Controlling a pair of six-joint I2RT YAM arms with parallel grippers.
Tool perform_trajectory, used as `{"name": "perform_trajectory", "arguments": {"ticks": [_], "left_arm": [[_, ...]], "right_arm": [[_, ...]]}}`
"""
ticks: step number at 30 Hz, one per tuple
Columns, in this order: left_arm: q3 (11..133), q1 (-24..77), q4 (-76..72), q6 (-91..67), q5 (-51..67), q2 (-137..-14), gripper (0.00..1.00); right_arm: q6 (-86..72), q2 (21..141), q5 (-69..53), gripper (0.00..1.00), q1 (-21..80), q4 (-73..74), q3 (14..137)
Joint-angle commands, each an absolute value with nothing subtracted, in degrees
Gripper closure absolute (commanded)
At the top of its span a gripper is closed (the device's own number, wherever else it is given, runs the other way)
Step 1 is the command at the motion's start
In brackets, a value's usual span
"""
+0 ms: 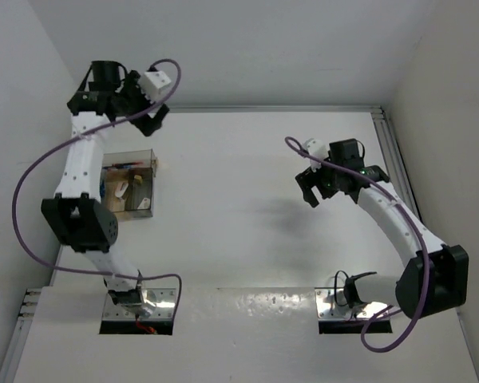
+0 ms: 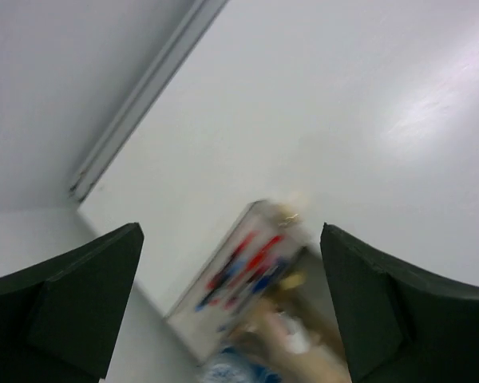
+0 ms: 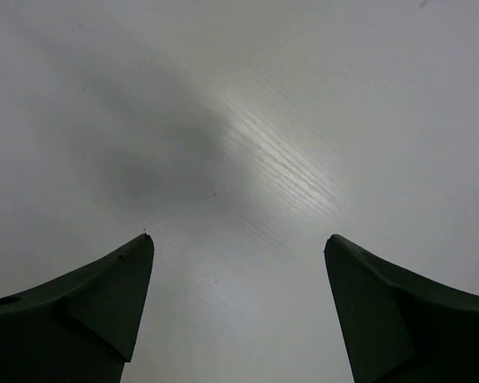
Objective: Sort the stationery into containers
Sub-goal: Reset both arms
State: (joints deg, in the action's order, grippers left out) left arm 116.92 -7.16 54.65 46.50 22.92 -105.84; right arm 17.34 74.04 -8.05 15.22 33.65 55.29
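The left claw point(image 1: 153, 120) hangs wide open with nothing in it, up at the far left corner of the desk point(image 1: 239, 239). The right claw point(image 1: 307, 190) is likewise spread wide and empty, over bare surface. The clear box point(image 1: 128, 185) sits behind and below the left claw, back toward that arm's base, and well apart from the right claw, off to its left. In the left wrist view the box shows low in the gap between the fingers point(image 2: 80, 303), blurred, with red and blue pens point(image 2: 251, 263) lying along it and a blue-white roll point(image 2: 231, 371) at the near end. No loose stationery can be seen on the desk, so the sorting looks close to done, and the main danger now is undoing it. The left arm's white forearm point(image 1: 80, 163) passes right beside the box's outer wall, and the purple cable point(image 1: 32, 171) loops out on that side. A retreat that swings low or inward could nudge the thin-walled box, slide it, or tip it and spill the contents. A small pale piece point(image 2: 291, 209) shows at one corner of the box. I cannot tell whether it lies inside or is perched on the rim; if perched, any knock would drop it out. The right claw risks little unless it crosses toward the box while the left arm is alongside.
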Motion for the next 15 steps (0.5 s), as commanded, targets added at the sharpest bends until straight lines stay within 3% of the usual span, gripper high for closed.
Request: {"name": "perform_trajectory", "arguments": {"ticks": [1,6,15], "left_arm": [[102.3,-1.15,46.61,25.08,23.48,-94.07,0.0],[79.68,3.25,29.63,10.56,20.66,-78.24,0.0],[69.88,4.57,29.27,7.21,17.14,-72.6,0.0]], "right_arm": [[7.57,71.28,-10.55,0.14,11.96,34.45,56.69],[-1.65,69.26,-13.53,0.11,6.69,35.16,56.95],[-5.89,65.57,-14.94,0.08,4.13,33.75,52.74]]}}
